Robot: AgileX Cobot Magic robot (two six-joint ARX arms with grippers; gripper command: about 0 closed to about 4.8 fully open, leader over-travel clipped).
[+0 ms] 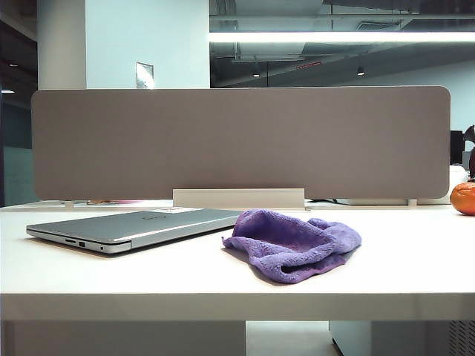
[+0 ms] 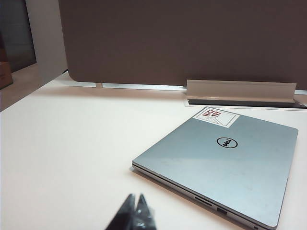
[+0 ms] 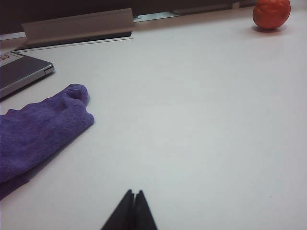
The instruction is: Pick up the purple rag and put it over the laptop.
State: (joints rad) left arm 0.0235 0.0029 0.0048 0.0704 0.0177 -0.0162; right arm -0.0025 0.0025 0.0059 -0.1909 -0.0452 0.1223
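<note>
Your left gripper (image 2: 133, 211) hangs pinched closed near the laptop (image 2: 230, 165); your right gripper (image 3: 131, 210), seemingly closed too, hovers level beside the crumpled purple rag (image 1: 293, 241) on the table (image 1: 401, 252).

"DELL" logo (image 2: 224, 142) on laptop (image 2: 230, 172) lid

A white table (image 1: 415, 267) fills the foreground. Along its far edge stands a wide grey-brown partition panel (image 1: 237, 141) with rounded corners, on small white feet. At the panel's base, near the middle, sits a long pale cable-tray flap (image 1: 238, 198), raised over a dark slot. At the far right edge of the table rests 1 round orange fruit (image 1: 464, 199).
</note>
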